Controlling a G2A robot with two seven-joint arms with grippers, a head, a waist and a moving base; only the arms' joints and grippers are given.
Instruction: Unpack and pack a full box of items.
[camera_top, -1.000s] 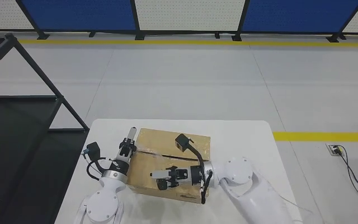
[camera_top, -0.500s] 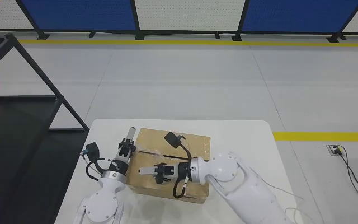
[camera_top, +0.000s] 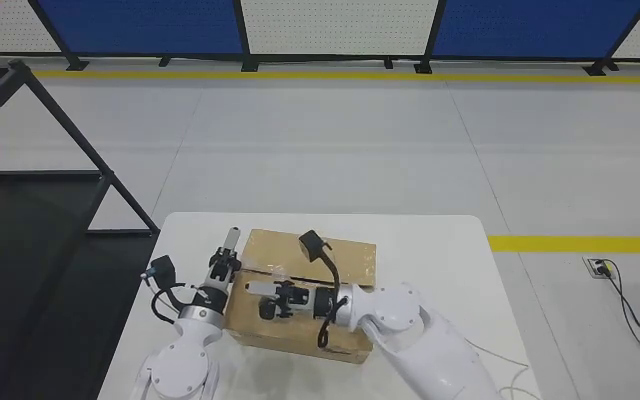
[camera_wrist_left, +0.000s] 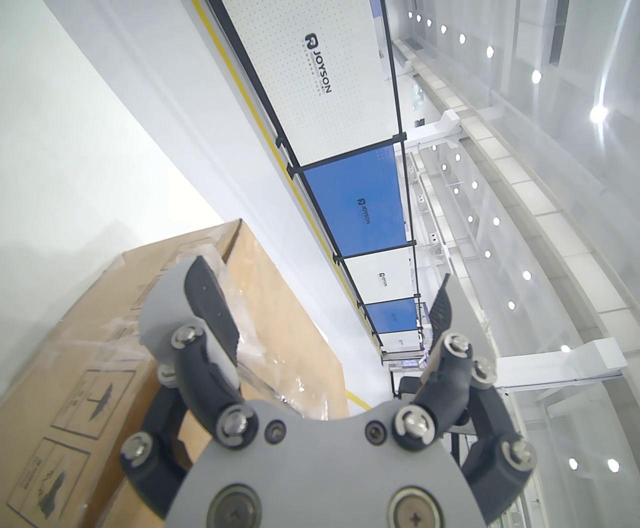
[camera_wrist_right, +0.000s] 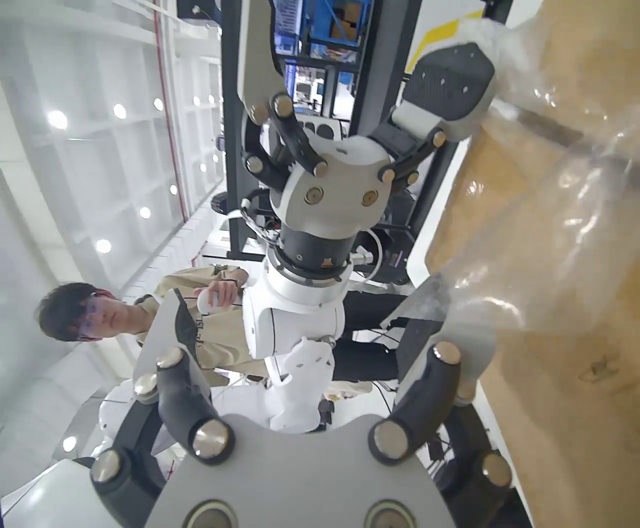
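Table (camera_top: 440, 250), white, beneath closed cardboard box (camera_top: 355, 260). Long axis of box side to side, turned slightly; top face up. At left edge of box, left gripper (camera_wrist_left: 325, 295), fingers spread wide, one pad (camera_wrist_left: 210, 300) against taped corner. Over left part of box top, right gripper (camera_top: 255, 290), fingers spread, one finger beside crinkled clear tape (camera_wrist_right: 550, 240). Since 1.0 s ago: right gripper shifted across box top toward left edge, nearer left gripper; box unmoved.

Right claw (camera_wrist_right: 300, 310) spread wide, one finger just beside the box (camera_wrist_right: 565, 400) wall, under crinkled clear tape (camera_wrist_right: 550, 225). Left claw (camera_wrist_right: 350, 65) opposite, also spread; its dark pad (camera_wrist_right: 450, 75) meets the box's taped edge.
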